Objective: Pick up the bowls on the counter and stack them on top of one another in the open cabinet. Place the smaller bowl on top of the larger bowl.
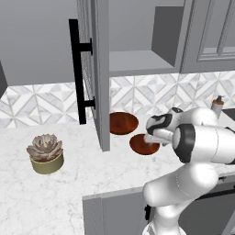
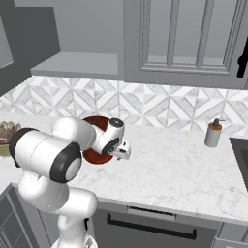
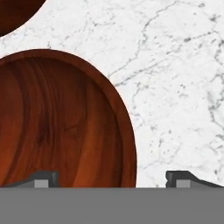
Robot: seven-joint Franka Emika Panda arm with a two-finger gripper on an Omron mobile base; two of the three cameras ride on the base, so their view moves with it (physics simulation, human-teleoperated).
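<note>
Two glossy reddish-brown bowls sit close together on the white marble counter, under the open cabinet. The far bowl lies near the backsplash. The near bowl lies in front of it, to the right. I cannot tell which is wider. My gripper hangs low over the near bowl's right edge. In the hand view the near bowl fills the left, and its rim runs between my open fingertips. A corner of the far bowl shows at top left. My arm partly hides the near bowl and the far bowl.
The cabinet door with its long black bar handle swings out over the counter, just left of the bowls. A tan pot with a succulent stands at the left. A soap dispenser stands at the right by the backsplash.
</note>
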